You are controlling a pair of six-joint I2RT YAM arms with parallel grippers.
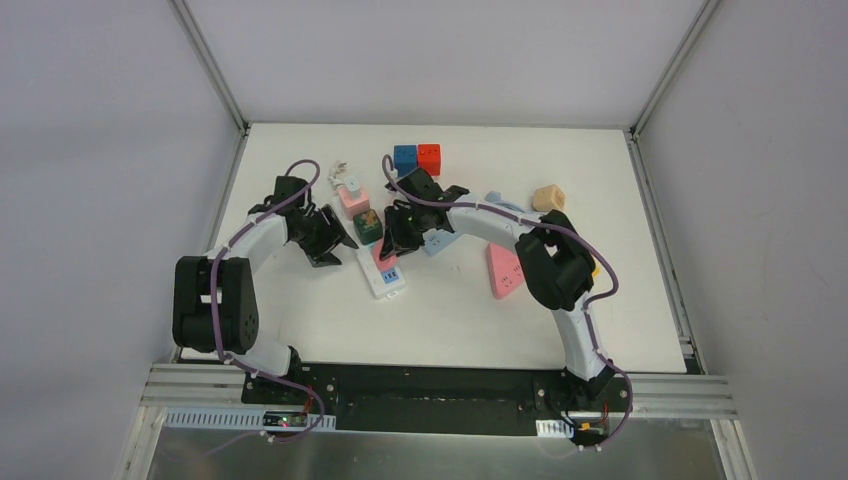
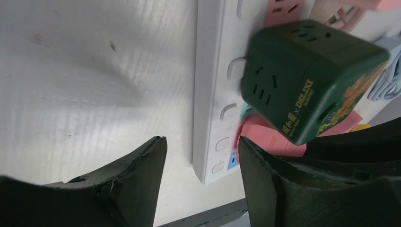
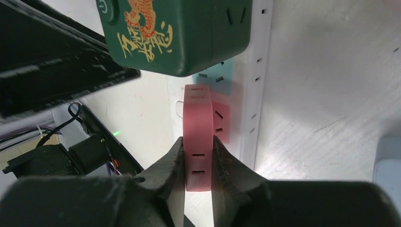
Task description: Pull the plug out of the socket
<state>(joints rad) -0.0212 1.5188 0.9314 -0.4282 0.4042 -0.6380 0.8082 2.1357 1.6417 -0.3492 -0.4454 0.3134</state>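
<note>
A white power strip [image 1: 387, 274] lies in the middle of the table, and it also shows in the left wrist view [image 2: 211, 94] and the right wrist view [image 3: 256, 80]. A dark green cube adapter [image 1: 368, 227] is plugged into it. Beside the cube a flat pink plug [image 3: 197, 118] stands on the strip. My right gripper [image 3: 197, 147] is shut on this pink plug, one finger on each flat side. My left gripper [image 2: 201, 153] is open. Its fingers [image 2: 142, 170] are to the left of the strip without touching it. The pink plug [image 2: 265, 141] sits by the right finger.
A blue cube [image 1: 404, 157] and a red cube [image 1: 429, 157] stand at the back. A pink adapter [image 1: 352, 197] sits at the strip's far end. A flat pink piece [image 1: 505, 270], a light blue piece [image 1: 440, 243] and a beige block [image 1: 547, 197] lie to the right.
</note>
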